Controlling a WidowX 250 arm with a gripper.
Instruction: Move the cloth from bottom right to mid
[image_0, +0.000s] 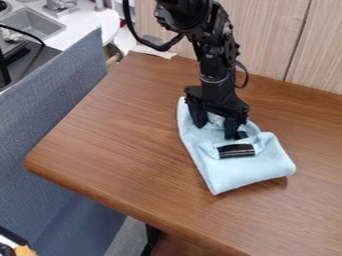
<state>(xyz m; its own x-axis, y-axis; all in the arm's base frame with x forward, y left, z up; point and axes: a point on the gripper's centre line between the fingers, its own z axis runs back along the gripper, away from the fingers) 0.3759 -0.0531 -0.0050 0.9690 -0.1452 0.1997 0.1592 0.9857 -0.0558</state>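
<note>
The black gripper (216, 128) is at the upper part of the light blue cloth (250, 169), pointing down at it. Its two fingers stand apart, one toward the left and one toward the right, with some raised cloth visible between them. The cloth lies folded and rumpled on the table, right of the middle of the view, with a black label on its top layer. Part of its upper end is hidden behind the gripper; whether the fingertips press into the fabric I cannot tell.
The brown wooden table (120, 145) has its rounded corner at the left. A blue-grey seat back (40, 115) runs along its left side, and a wood-panelled wall (274, 35) stands behind. A sink (33, 25) is at the upper left.
</note>
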